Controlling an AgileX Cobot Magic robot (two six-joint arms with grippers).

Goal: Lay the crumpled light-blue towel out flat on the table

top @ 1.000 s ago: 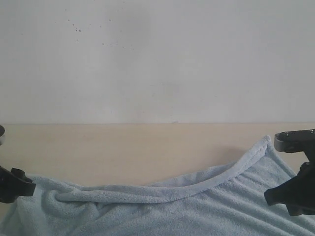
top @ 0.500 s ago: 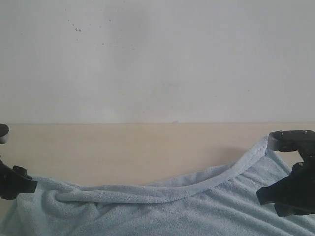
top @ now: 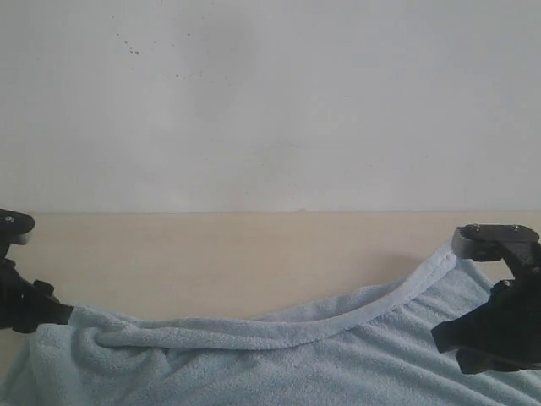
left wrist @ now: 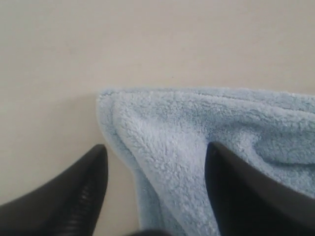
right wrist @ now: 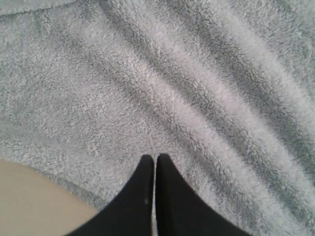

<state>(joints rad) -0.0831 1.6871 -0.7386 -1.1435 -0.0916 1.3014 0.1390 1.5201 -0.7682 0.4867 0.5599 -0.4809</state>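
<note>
Left pincer [left wrist: 156, 146] wide apart short of towel [left wrist: 197, 128] corner, low over table [left wrist: 98, 49].

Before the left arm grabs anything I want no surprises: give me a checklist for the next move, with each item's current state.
1. Left gripper open: ok.
2. Towel corner between its jaws: not yet, the folded corner lies beyond the fingertips.
3. Right gripper shut: ok.
4. Right gripper pinching cloth: no, its tips meet over the towel.
5. Towel flat: not ok, far edge rolled, folds across the cloth.
6. Bare table beyond the towel: ok.
</note>
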